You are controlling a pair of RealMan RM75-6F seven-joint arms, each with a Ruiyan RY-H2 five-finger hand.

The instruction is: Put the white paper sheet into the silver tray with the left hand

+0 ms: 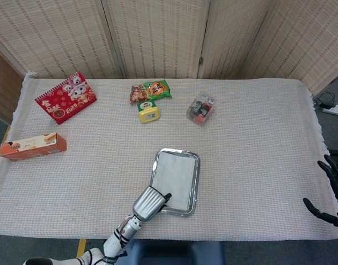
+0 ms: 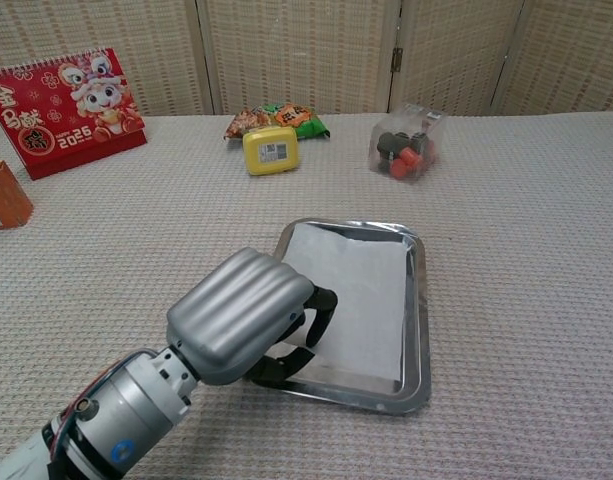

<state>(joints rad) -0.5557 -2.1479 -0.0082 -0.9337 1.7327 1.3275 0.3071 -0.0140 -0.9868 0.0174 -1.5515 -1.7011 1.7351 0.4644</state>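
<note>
One left hand (image 2: 248,318) low in frame, fingers curled over near-left corner of silver tray (image 2: 419,300), touching white paper sheet (image 2: 361,290); grip unclear. Sheet lies flat inside tray, mid-counter. Right hand (image 1: 330,193) at right edge, fingers apart, holding nothing.

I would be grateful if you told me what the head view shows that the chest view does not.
Only the head view shows the right hand, idle past the table's right edge and holding nothing, and the whole orange box near the left edge. Both views show the left hand's fingers reaching over the tray's near-left rim onto the paper. Both show the left hand, the silver tray with the white paper sheet lying inside it, the red calendar, the yellow container, the snack packet and the clear bag.
</note>
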